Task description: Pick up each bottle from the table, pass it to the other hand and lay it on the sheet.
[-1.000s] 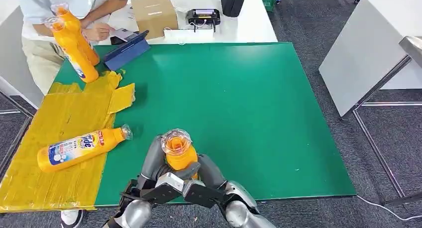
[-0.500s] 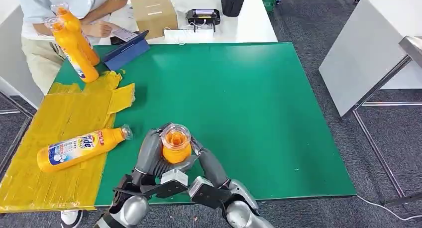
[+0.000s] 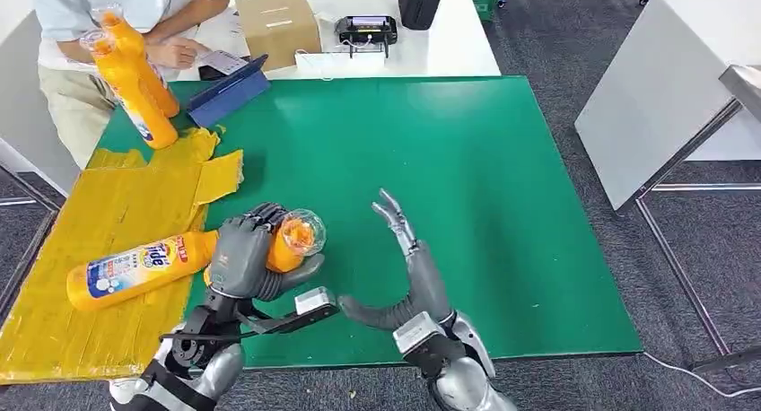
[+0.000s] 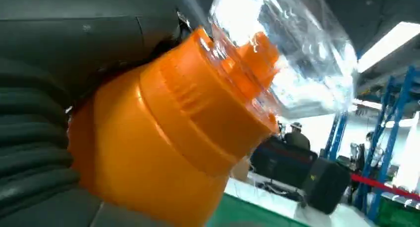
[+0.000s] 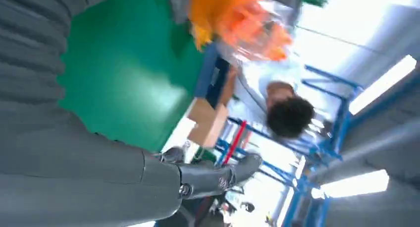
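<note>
handover looks done from where we stand: our left hand is wrapped round the orange plastic bottle with a clear film-wrapped cap, and our right hand stands well apart to the right of it, fingers spread and holding nothing.

we hold the bottle above the near left part of the green mat, tilted, its capped end pointing right and a little far, its body partly hidden inside our fist. in the left wrist view the orange shoulder and cap sit tight against our grey palm.

the crumpled yellow sheet lies just left of our left hand, so this arm is the nearer one. a second orange bottle with a printed label already lies on it, long axis left to right, its neck close to our knuckles. we judge the laying-down needs a spot nearer or farther than that bottle, with our bottle turned roughly parallel.

a person at the far left is behind two more orange bottles.
</note>
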{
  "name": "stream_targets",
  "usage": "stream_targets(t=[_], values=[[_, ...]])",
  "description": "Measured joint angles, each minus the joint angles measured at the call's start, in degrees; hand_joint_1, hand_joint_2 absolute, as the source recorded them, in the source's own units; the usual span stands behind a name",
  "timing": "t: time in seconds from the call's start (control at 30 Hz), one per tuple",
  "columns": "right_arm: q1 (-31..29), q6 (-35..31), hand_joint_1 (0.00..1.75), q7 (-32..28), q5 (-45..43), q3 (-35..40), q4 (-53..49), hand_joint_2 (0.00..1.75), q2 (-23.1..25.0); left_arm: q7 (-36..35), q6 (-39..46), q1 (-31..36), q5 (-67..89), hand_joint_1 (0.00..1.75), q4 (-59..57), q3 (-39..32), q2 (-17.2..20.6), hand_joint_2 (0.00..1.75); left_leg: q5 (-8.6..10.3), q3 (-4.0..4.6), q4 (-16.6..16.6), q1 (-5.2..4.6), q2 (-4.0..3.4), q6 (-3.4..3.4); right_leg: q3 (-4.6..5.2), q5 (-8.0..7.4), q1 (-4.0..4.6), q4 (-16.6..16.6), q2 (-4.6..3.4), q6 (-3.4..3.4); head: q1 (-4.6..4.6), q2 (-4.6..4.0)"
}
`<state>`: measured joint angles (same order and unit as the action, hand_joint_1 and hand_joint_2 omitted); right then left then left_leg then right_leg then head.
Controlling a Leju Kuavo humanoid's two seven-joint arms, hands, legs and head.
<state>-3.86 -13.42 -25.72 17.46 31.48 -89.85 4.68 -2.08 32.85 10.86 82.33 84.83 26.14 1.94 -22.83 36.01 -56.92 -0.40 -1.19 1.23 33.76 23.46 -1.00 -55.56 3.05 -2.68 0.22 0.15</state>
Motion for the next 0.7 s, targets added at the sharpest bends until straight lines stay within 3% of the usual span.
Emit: stream_targets(t=[0.27, 0.3, 0.33, 0.37, 0.7], values=[[0.67, -0.92, 0.00, -0.44, 0.11, -1.38, -2.18, 1.75, -0.22, -4.83, -1.37, 0.59, 6.60, 1.75, 0.00, -0.51, 1.96, 1.75, 0.00, 0.00, 0.00, 0.00, 0.00, 0.00, 0.02, 0.00, 0.00, 0.00, 0.01, 0.00, 0.02, 0.00], [1.34, -1.05, 0.00, -0.77, -0.44, -3.33, -4.47, 1.75, -0.59, -14.65, -4.62, 4.42, 7.26, 1.75, -0.70, 1.12, 7.53, 1.75, 0.05, 0.00, 0.00, 0.03, 0.00, -0.07, 0.09, -0.01, 0.02, 0.00, 0.00, 0.02, 0.00, 0.00], [1.21, -0.59, 0.00, -1.09, -1.07, -4.75, -5.62, 1.75, -0.79, -24.50, -8.00, 12.01, 7.52, 1.75, -5.56, 8.38, 13.37, 1.75, 0.16, 0.01, 0.00, 0.08, 0.04, -0.18, 0.03, -0.03, 0.06, -0.04, 0.03, 0.04, 0.00, 0.00], [1.06, -0.51, 0.00, -1.14, -1.29, -4.90, -5.75, 1.75, -0.79, -25.97, -8.35, 13.93, 7.52, 1.75, -7.42, 10.89, 14.58, 1.75, 0.18, 0.00, 0.00, 0.09, 0.04, -0.19, -0.01, -0.03, 0.05, -0.05, 0.03, 0.04, 0.00, 0.00], [0.32, -0.27, 0.00, -1.44, -1.75, -5.27, -5.88, 1.75, -0.76, -26.04, -9.25, 21.44, 7.52, 1.75, -19.24, 18.49, 18.67, 1.75, 0.19, 0.06, 0.00, 0.06, 0.00, -0.18, 0.09, -0.14, 0.04, -0.06, 0.01, 0.18, 0.02, 0.00]])
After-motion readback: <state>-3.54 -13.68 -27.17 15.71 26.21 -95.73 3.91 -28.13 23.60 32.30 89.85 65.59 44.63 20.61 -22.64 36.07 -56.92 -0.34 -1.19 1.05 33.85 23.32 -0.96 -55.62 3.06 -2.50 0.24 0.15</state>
